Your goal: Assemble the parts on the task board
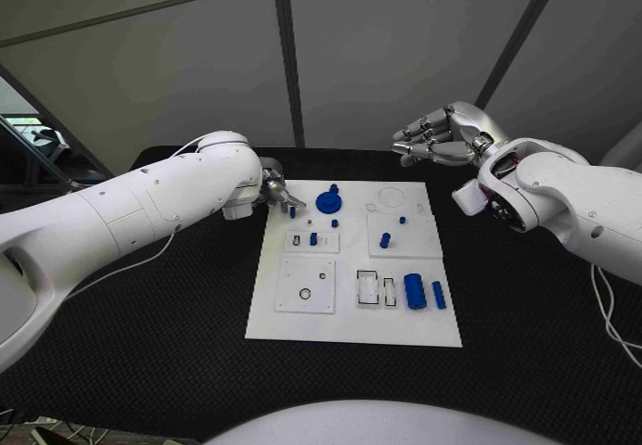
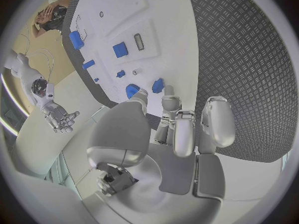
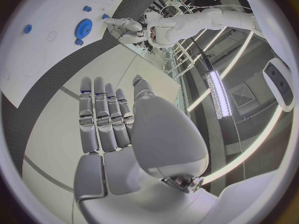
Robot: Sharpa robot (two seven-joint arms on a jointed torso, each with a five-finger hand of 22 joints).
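1. A black table (image 1: 160,315) with a textured, diamond-patterned surface spans the head view.
2. A white rectangular task board (image 1: 354,329) lies flat at the middle of the table, its long sides running from 12 o'clock to 6 o'clock.
3. A thin white cable (image 1: 127,267) trails across the table surface at 9 o'clock of the board.
4. Another thin white cable (image 1: 605,311) loops over the table near its edge at 3 o'clock.
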